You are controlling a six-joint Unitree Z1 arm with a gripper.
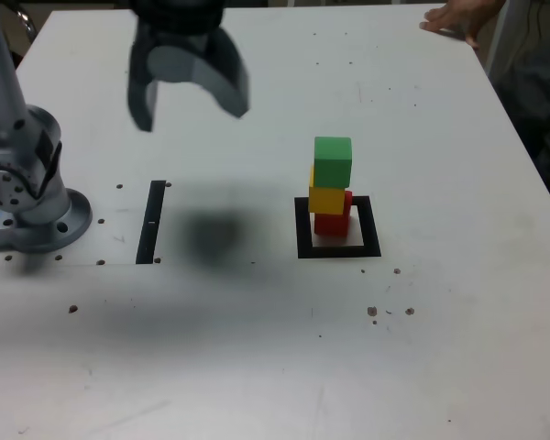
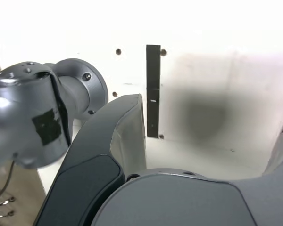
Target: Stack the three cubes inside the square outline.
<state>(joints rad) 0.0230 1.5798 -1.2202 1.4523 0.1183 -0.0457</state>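
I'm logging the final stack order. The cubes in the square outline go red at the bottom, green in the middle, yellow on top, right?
Not quite. The exterior view shows the red cube at the bottom inside the square outline, but the yellow cube is in the middle and the green cube is on top.

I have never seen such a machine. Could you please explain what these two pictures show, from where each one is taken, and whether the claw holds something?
This is a robot arm on a white table. One camera stands off the arm; the other sits on the wrist, looking past the claw. The gripper hangs open in the air, holding nothing. On the table, a green cube sits on a yellow cube, on a red cube, inside a black square outline. A black strip lies near the arm's base. A person's hand rests at the far edge.
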